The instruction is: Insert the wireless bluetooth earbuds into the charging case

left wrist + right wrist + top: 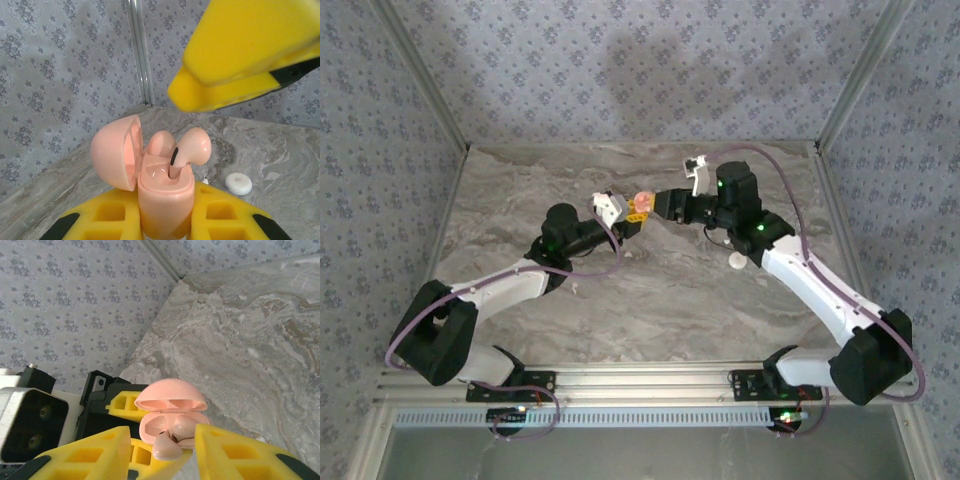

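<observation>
your left gripper (165, 225) clamps the open charging case (165, 197) upright so the right gripper (162, 440), jaws apart and empty, can press home the earbud (196, 145) standing proud beside its seated twin (161, 142).

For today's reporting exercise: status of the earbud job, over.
Left jaws shut on open case. Right jaws open, facing it. One earbud in, second earbud half in. Puck well aside.

A small white round puck (734, 262) lies on the grey marbled table (660, 310) — patterned walls (620, 70) behind.
</observation>
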### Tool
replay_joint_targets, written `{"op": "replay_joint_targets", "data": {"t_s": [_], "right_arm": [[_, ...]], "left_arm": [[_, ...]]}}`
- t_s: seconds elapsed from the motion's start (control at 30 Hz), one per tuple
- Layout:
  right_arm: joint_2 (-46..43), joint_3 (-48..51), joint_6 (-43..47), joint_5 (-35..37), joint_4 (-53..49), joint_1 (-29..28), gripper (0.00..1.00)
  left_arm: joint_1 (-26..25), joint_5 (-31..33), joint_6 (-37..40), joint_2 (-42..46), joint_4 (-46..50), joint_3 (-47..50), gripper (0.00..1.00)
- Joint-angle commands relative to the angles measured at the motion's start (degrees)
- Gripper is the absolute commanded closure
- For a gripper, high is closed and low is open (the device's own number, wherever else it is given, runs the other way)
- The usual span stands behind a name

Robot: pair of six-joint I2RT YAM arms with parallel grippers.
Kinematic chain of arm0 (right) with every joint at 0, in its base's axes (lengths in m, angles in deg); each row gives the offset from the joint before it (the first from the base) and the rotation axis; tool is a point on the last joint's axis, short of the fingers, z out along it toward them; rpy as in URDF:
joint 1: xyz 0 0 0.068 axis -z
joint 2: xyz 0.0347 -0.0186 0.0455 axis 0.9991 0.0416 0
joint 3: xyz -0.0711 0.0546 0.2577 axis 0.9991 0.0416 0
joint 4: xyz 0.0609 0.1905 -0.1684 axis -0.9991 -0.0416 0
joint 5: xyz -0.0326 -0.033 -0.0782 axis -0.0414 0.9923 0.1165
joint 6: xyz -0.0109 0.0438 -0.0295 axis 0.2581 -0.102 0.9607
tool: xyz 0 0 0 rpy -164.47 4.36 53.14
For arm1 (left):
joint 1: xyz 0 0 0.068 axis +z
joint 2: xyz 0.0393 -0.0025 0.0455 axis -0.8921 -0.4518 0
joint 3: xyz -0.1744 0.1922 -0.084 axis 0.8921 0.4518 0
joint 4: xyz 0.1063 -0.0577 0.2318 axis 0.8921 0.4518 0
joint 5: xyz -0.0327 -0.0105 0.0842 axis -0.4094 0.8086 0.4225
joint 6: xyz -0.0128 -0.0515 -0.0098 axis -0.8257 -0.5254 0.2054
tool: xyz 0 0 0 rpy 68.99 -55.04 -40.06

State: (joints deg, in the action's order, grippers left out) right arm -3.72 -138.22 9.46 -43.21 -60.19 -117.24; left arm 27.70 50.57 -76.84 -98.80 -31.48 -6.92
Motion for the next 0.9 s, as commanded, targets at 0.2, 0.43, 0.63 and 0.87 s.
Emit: {"op": "replay_joint_targets", "data": {"t_s": [0.2, 0.43, 0.63, 0.87], "right_arm": [[1.71, -2.34, -1.2, -4.52, -1.22, 0.22, 0.69], [1.65, -1.89, -1.36, -5.36, -1.97, 0.18, 0.74], [1.28, -1.67, -1.17, -5.3, -2.53, 0.19, 0.78], [1.1, -1.97, -1.21, -5.76, -2.27, 0.02, 0.8]], "left_arm": [[-0.35, -0.57, 1.29, 1.7, -0.64, -1.35, 0.88], [-0.39, 0.16, 0.82, 1.59, -1.0, -1.35, 0.88], [-0.36, 0.73, 0.75, 1.72, -0.9, -1.3, 0.88], [-0.34, 1.1, 0.72, 1.59, -0.8, -1.44, 0.88]]}}
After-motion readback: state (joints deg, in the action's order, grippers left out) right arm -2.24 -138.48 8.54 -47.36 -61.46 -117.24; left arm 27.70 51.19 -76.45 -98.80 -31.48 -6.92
